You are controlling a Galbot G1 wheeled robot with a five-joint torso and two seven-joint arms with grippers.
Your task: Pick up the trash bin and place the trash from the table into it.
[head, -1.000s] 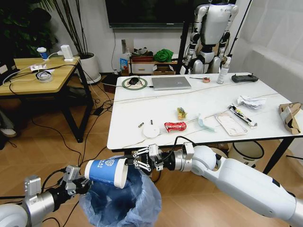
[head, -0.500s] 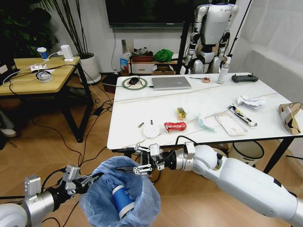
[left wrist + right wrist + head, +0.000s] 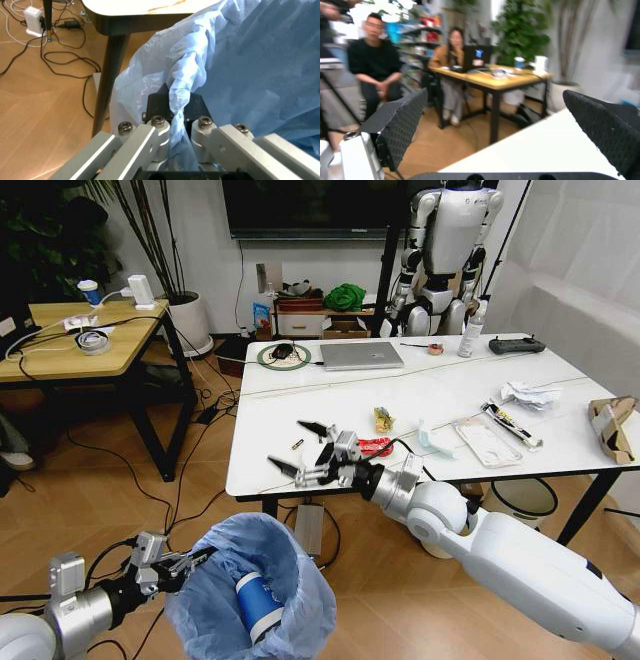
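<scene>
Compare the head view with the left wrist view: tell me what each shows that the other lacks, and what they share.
Head view alone: the blue-banded paper cup lying inside the trash bin, the right hand open above the table's near edge, and litter on the tabletop, such as the white lid and the red wrapper.

Left wrist view alone: a gathered fold of the bag clamped tight between the left hand's fingers.

Shared: the left hand at the bin's rim, the blue bag, the table, the wooden floor.
</scene>
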